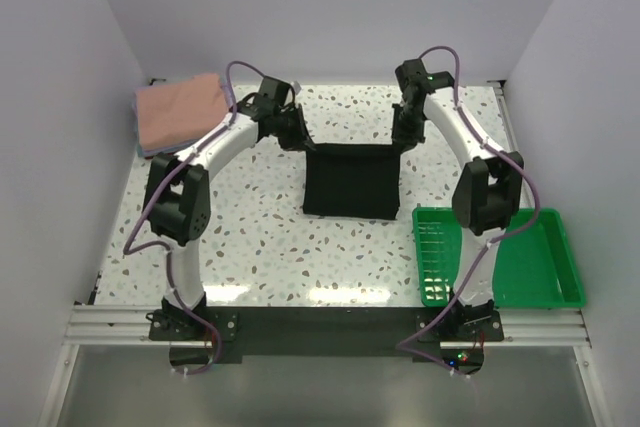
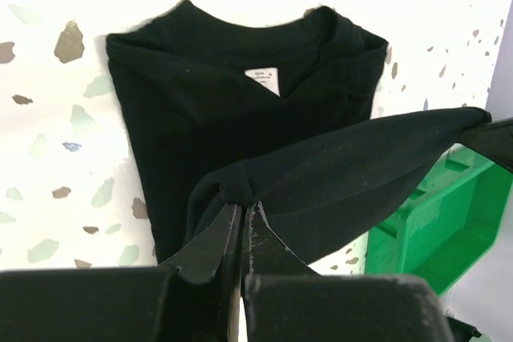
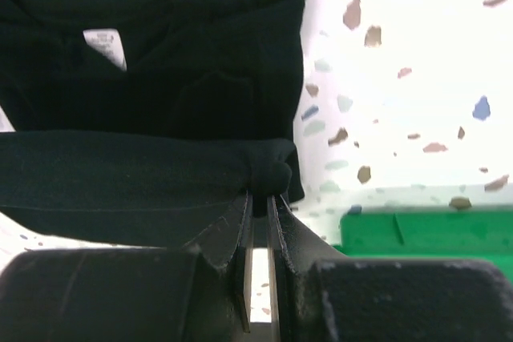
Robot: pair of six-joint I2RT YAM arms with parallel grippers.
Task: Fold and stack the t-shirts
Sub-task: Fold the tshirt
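Note:
The black t-shirt [image 1: 352, 182] lies in the middle of the table, its near edge lifted. My left gripper [image 1: 297, 134] is shut on the left corner of that edge [image 2: 232, 186]. My right gripper [image 1: 402, 137] is shut on the right corner [image 3: 268, 170]. The lifted cloth stretches between the two grippers above the rest of the shirt. The collar and its small white tag [image 2: 263, 80] lie flat below, and the tag also shows in the right wrist view [image 3: 105, 46]. A folded salmon-pink shirt [image 1: 180, 112] lies on a bluish one at the far left corner.
A green plastic tray [image 1: 540, 262] stands at the near right, close to the black shirt's right edge; it also shows in the left wrist view [image 2: 437, 222] and the right wrist view [image 3: 425, 230]. White walls enclose the speckled table [image 1: 260, 237].

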